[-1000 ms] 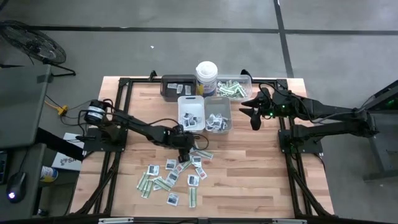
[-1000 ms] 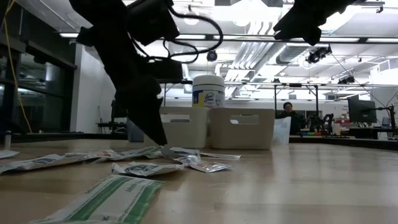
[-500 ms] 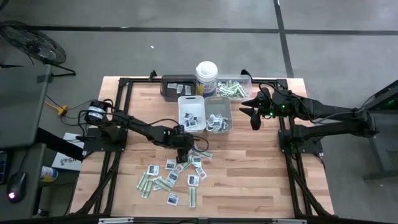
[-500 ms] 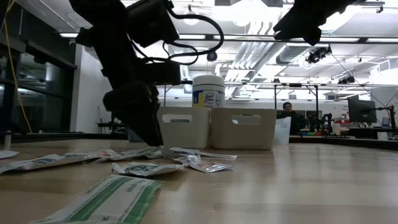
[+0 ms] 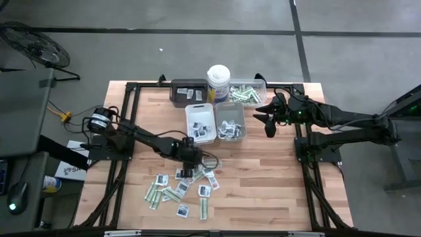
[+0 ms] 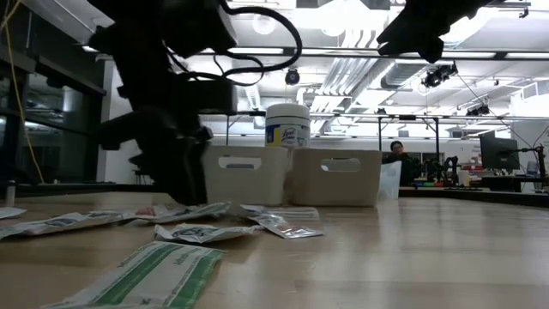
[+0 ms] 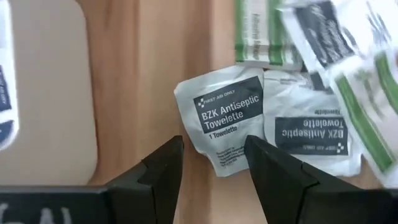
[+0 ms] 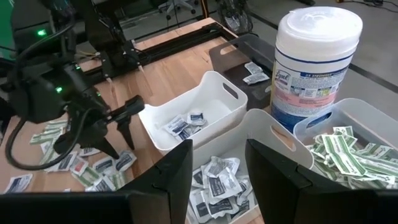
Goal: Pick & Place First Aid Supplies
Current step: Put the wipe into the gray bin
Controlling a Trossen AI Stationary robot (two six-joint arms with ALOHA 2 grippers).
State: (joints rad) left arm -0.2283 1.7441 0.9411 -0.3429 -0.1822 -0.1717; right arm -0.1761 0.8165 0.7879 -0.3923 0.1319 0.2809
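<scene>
The left gripper (image 7: 211,163) hovers low over the wooden table (image 5: 276,178), fingers spread apart with nothing between them. Just ahead of its fingertips lies a white sachet printed "BZK Antiseptic Towelette" (image 7: 224,118), one corner reaching into the gap between the fingers; a second towelette sachet (image 7: 311,134) lies just beside it, edges touching or overlapping, and pale-green-and-white strips (image 7: 261,37) lie beyond. Seen from above, the gripper sits at the far edge of the scattered packets (image 5: 181,184), with the white tray holding dark-marked sachets (image 5: 201,123) close behind it.

The step in hand looks like the approach to a pick: the sachet is lined up but not yet gripped. The next move likely calls for a short advance and descent so the fingers straddle the sachet's near corner, then a close (flat foil on wood may slip, and the neighbouring sachet could get dragged along).

The right gripper (image 5: 268,118) waits with fingers apart and empty beside the tray of grey sachets (image 5: 230,122), the lidded wipes canister (image 8: 317,59) ahead of it.
</scene>
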